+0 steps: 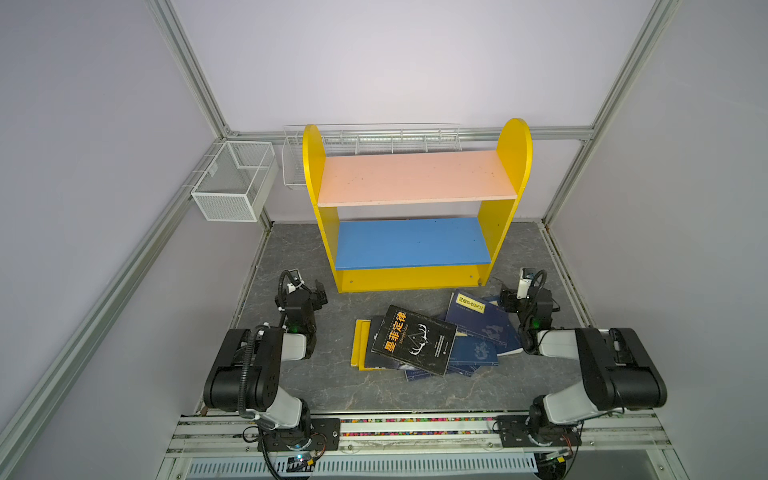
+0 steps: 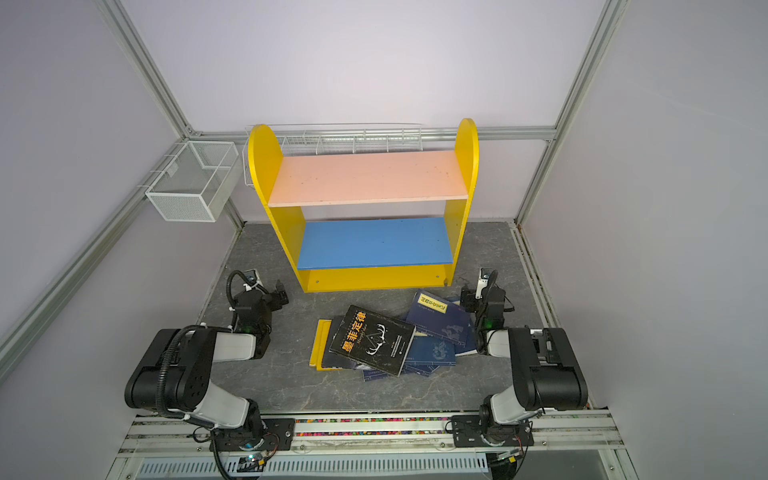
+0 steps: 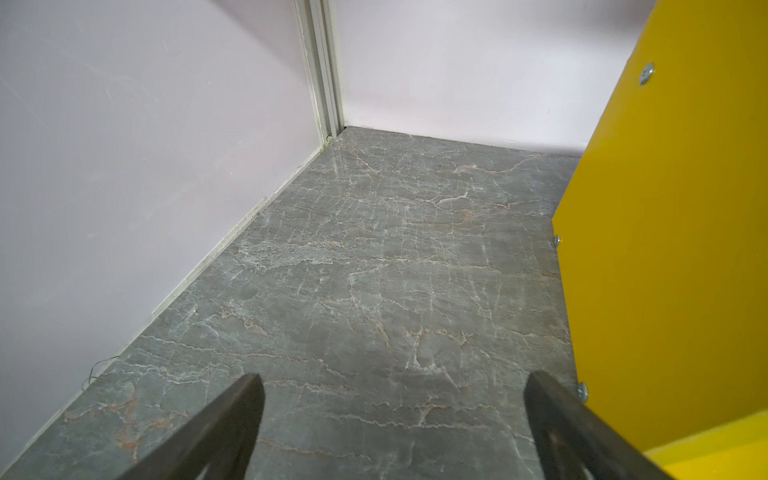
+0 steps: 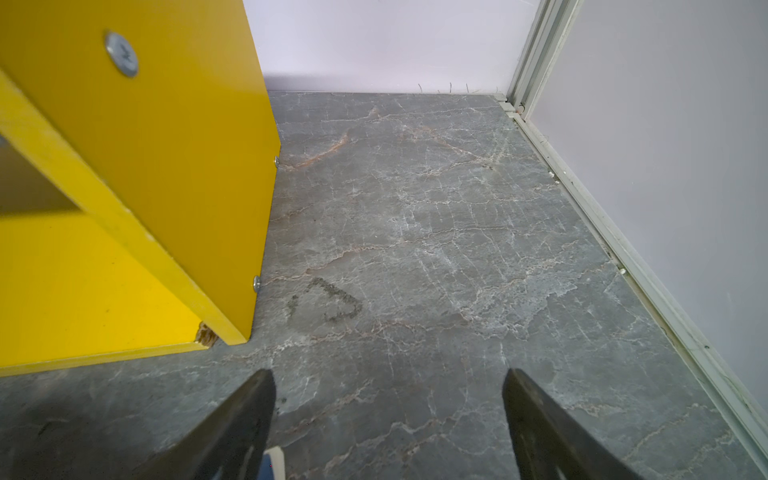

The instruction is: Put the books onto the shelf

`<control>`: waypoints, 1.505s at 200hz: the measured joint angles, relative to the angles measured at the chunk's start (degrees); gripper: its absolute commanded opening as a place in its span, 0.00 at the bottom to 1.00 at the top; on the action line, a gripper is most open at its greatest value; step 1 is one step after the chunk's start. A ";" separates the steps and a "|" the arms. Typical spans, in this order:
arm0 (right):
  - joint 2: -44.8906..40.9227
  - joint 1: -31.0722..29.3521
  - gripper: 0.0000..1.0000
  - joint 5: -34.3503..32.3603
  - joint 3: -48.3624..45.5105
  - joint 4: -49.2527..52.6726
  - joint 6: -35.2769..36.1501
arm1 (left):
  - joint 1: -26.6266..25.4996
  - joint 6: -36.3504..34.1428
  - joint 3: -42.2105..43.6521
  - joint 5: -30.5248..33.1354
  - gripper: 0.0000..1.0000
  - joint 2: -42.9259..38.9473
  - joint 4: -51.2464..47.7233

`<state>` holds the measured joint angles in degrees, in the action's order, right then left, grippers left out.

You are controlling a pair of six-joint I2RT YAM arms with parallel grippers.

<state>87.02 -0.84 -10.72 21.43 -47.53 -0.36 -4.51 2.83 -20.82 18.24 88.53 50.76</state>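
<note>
- Both are gaping empty: left gripper (image 3: 392, 382), right gripper (image 4: 388, 376).
- Books (image 1: 419, 340) are lying piled, shelf (image 1: 415, 178) bare; first pick is likely needing an edge grip.

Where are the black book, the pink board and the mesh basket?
black book (image 1: 414, 340), in a top view, middle of its cover.
pink board (image 1: 415, 176), in a top view, middle of its bare top.
mesh basket (image 1: 226, 208), in a top view, its front wall.
</note>
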 measured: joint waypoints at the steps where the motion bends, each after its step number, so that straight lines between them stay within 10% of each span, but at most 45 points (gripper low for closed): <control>1: 0.00 0.00 0.88 0.00 0.02 0.00 0.00 | 0.00 0.00 0.00 0.00 0.99 0.00 0.00; 111: -0.11 1.33 0.92 2.01 0.04 -0.39 0.09 | -0.07 -0.42 -1.46 -0.13 0.99 -0.55 -2.25; 211: -19.96 -15.67 0.96 -11.28 18.40 49.22 -16.74 | -10.51 14.88 -10.56 15.04 0.99 -28.44 -38.47; 245: -25.97 -28.35 0.95 -2.25 18.40 59.87 -15.76 | -20.87 19.43 -10.54 12.41 0.99 -30.84 -48.09; 301: -20.39 -33.73 0.98 21.51 20.48 72.19 -12.94 | -25.99 16.37 -16.59 -11.61 0.97 -16.41 -54.75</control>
<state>66.63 -34.57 10.79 41.91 24.67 -13.30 -30.50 19.20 -37.41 6.63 72.12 -3.99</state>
